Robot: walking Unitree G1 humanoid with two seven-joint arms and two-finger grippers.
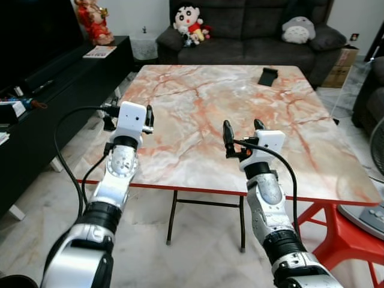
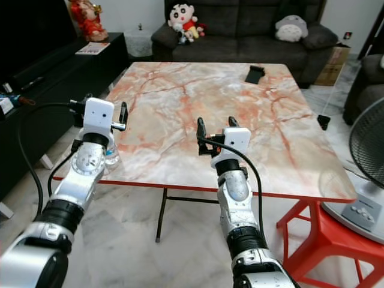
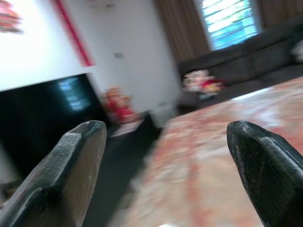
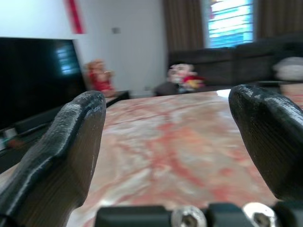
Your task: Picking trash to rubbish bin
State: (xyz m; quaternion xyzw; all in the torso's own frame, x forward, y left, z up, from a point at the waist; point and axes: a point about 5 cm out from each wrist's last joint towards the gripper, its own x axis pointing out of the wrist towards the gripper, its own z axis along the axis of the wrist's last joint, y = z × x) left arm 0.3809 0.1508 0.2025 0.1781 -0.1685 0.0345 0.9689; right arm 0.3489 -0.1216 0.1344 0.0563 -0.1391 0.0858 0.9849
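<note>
We stand at the near red-trimmed edge of a marble-patterned table (image 1: 204, 114), whose broad top lies mostly bare from that edge to the far side by the dark sofa (image 1: 252, 30). On the left a long black TV cabinet (image 1: 54, 90) runs beside the table, with a strip of pale floor between them; on the right a red stool (image 1: 348, 234) carrying a fan base (image 2: 360, 210) crowds the table's corner. Under the table the floor is open around the thin dark legs.

Our left gripper (image 1: 129, 114) is raised over the table's near left corner, its fingers (image 3: 71, 161) spread wide with nothing between them. Our right gripper (image 1: 242, 133) hovers above the near edge toward the middle, its fingers (image 4: 66, 146) also spread apart and holding nothing.

A small clear plastic bottle (image 2: 111, 154) sits on the near left corner, just beside the edge and partly behind our left wrist. A small black object (image 1: 267, 76) lies well apart near the far right edge. Two plush toys (image 1: 191, 25) rest on the sofa.
</note>
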